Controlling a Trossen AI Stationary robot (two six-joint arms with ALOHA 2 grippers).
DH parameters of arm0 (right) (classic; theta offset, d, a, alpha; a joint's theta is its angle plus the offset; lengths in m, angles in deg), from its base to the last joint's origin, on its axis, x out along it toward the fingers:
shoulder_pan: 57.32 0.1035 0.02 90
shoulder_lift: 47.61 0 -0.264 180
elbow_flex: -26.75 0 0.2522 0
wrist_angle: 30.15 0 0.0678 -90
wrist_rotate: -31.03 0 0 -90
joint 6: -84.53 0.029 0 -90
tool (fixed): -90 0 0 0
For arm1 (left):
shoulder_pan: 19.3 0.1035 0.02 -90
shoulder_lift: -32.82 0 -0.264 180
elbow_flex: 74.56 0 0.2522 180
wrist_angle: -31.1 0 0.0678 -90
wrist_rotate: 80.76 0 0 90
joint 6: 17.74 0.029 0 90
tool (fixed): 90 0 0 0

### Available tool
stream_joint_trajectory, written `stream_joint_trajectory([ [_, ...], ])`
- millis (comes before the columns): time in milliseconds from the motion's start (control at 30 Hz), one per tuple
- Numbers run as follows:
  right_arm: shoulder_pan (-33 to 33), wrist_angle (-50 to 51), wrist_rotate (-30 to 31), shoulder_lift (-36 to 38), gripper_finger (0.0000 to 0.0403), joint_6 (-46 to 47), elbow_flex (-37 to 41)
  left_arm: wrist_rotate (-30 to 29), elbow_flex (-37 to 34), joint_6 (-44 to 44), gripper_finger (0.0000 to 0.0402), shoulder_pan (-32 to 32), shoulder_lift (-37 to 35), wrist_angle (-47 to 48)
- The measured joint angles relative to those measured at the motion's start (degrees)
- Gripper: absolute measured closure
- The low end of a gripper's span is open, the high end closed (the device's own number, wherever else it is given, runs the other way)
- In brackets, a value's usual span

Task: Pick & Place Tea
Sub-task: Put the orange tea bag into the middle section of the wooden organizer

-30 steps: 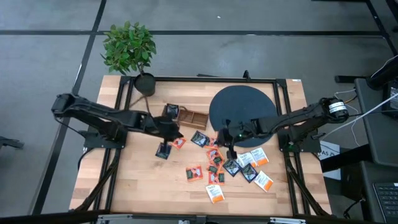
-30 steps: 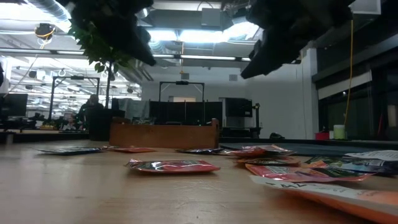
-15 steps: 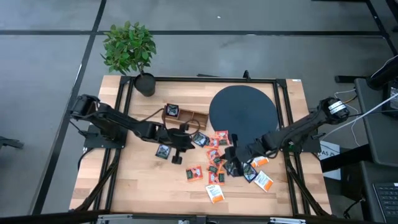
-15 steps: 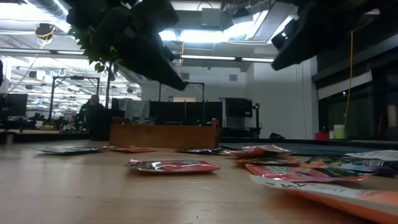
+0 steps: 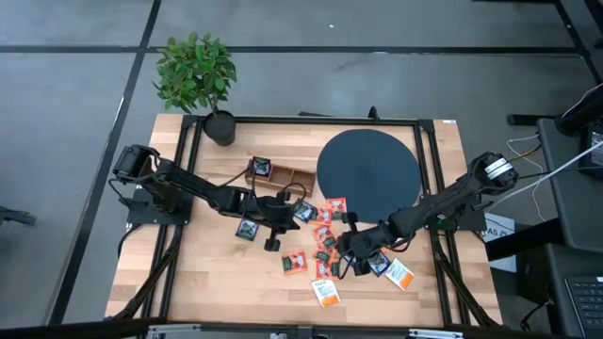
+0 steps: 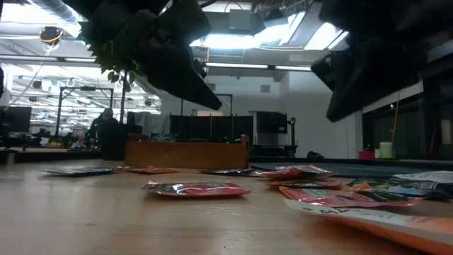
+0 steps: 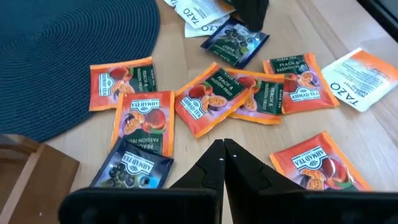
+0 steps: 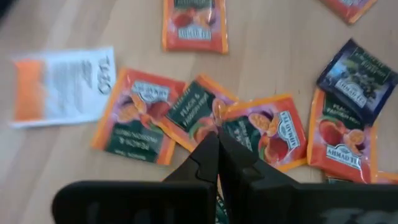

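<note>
Left end effector (image 5: 273,235) closed; right end effector (image 5: 341,264) closed, both extended inward.

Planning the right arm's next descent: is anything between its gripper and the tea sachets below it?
Nothing visible. The shut right gripper hangs over the overlapping orange-and-green flat tea sachets on the bare wooden table.

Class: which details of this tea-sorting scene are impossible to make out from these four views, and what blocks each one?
- Wooden tray compartments: low view shows only its side wall.
- Sachet print: high view, too small.
- Right end effector fingertips: right wrist view, whether they touch the sachets below is unclear.
- Black disc: left wrist view, cut off by the picture edge.
</note>
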Motion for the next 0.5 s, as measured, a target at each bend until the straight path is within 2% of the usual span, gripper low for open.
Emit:
stream_joint_trajectory([
  [200, 1.4, -2.2, 4.59, -3.51, 0.0389, -4.25, -0.02, 0.04, 0.0, -0.75, 0.0395, 0.0, -0.12, -0.01],
  [500, 3.82, -2.42, 9.18, -7.1, 0.0389, -4.59, -2.44, 0.04, 0.0, -0.75, 0.04, -0.02, -0.12, 0.43],
])
